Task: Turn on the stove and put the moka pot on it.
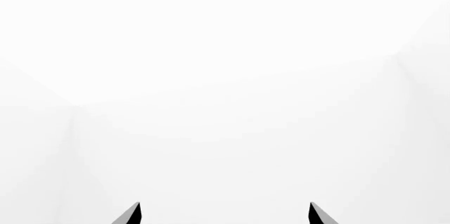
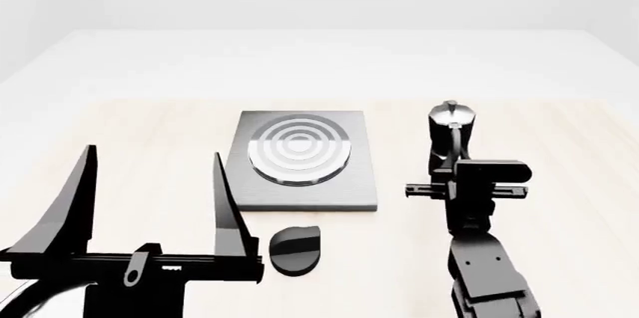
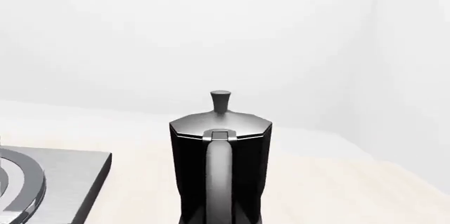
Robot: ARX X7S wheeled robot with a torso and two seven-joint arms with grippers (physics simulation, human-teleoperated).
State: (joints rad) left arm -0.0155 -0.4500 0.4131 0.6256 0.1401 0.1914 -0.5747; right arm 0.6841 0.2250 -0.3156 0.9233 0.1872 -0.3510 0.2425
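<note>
Just ahead of the right end effector (image 2: 469,183) stood the pot (image 2: 448,135), handle facing it; grip state couldn't be told. Stove (image 2: 302,159) lay to its left, knob (image 2: 295,249) nearer the wide-open left end effector (image 2: 155,198). Risk: off-centre closing could tip the pot on the worktop (image 2: 559,206).

The head camera looks forward and down over the table (image 2: 120,131). The right wrist camera faces the moka pot (image 3: 220,166) level and close, sharing it and the stove (image 3: 63,174) edge with the head view. The left wrist camera faces blank white.
</note>
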